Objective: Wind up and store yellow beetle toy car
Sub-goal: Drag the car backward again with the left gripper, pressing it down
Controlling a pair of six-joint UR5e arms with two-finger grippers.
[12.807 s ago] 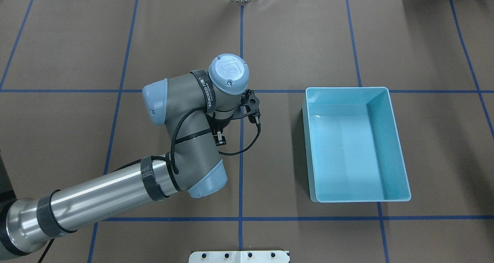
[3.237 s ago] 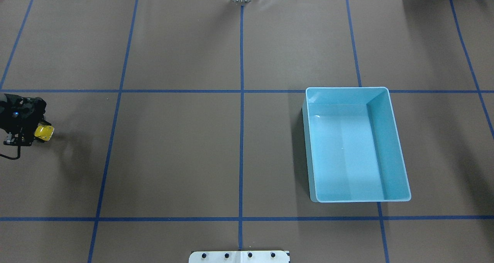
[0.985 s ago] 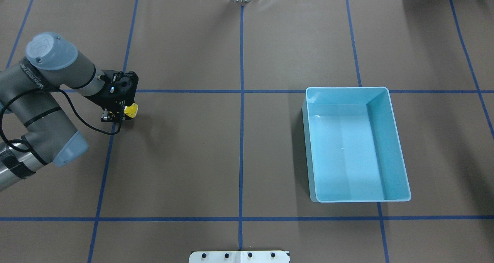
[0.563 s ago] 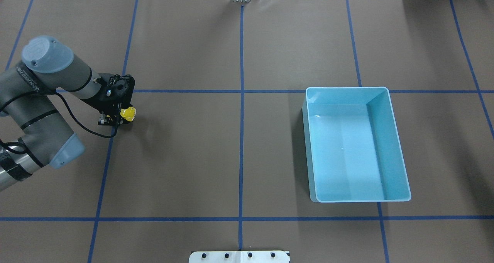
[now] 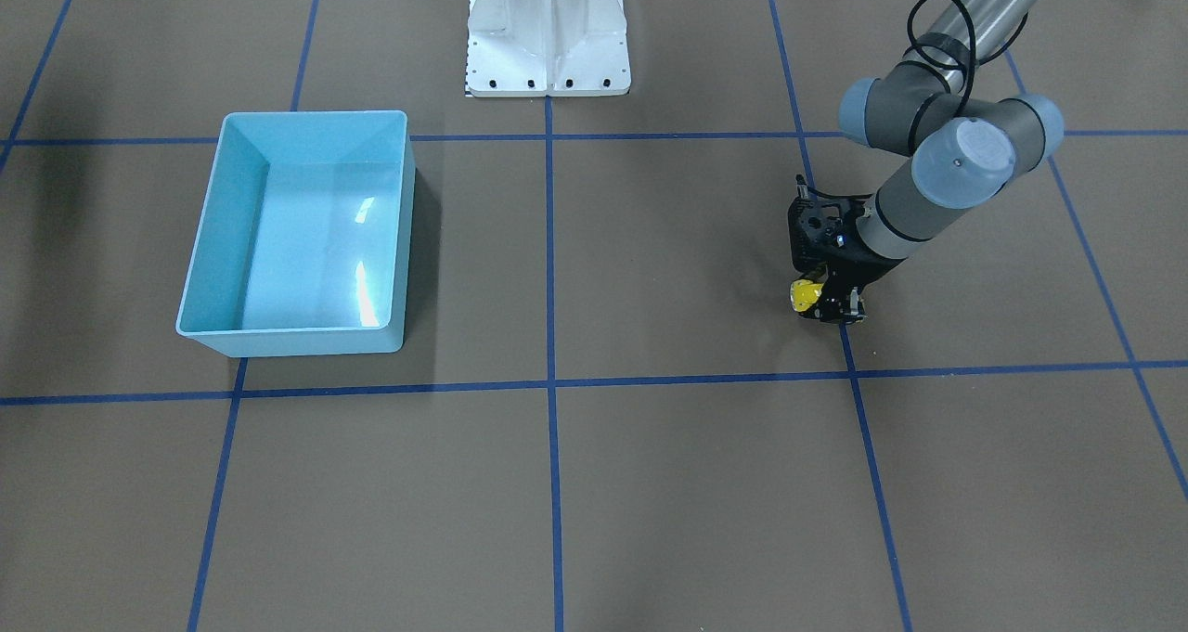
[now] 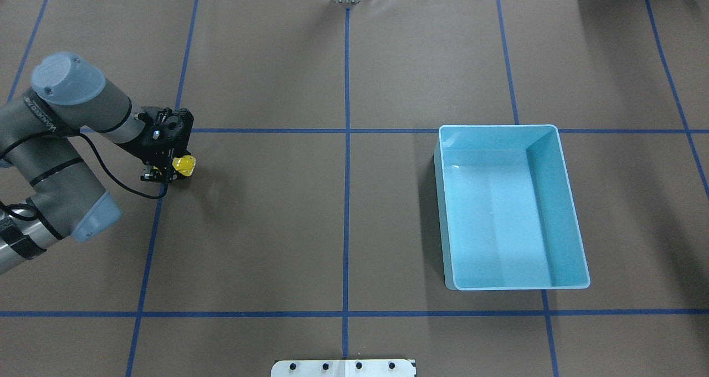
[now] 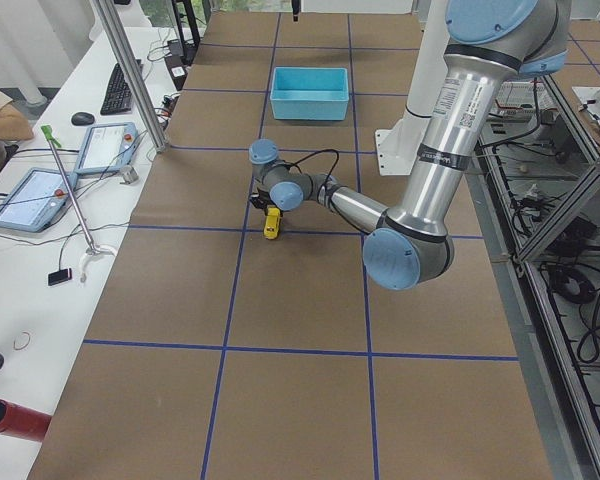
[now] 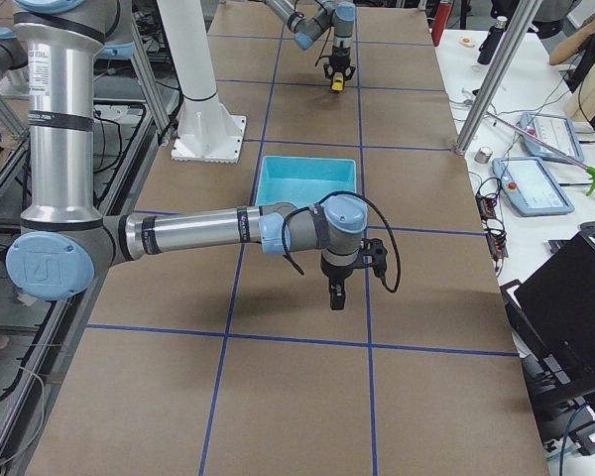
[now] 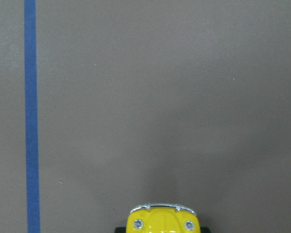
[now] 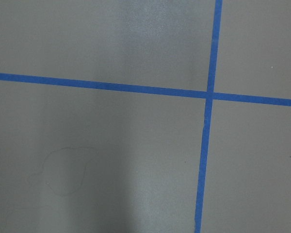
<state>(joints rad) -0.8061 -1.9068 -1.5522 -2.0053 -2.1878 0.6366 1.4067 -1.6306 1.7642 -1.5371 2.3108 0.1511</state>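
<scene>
The yellow beetle toy car [image 6: 184,165] is a tiny bright yellow car on the table's left part, low over the brown mat. My left gripper [image 6: 175,170] is shut on it, and the car's nose sticks out toward the table's middle. In the front-facing view the car [image 5: 804,295] shows at the left gripper [image 5: 822,304]. The left wrist view catches only the car's front end [image 9: 162,221] at the bottom edge. My right gripper [image 8: 334,297] shows only in the exterior right view and at the top edge of the left view, low over the mat beside the light blue bin [image 8: 307,183]; I cannot tell whether it is open or shut.
The light blue bin [image 6: 498,127] stands empty on the right half of the table, far from the car. Blue tape lines [image 6: 346,200] divide the brown mat into squares. A white robot base plate [image 5: 548,75] sits at the table's robot-side edge.
The left arm carried the car in from the table's far left edge. Over the last second it shifted slightly back toward the robot, and it is nearly still now.
</scene>
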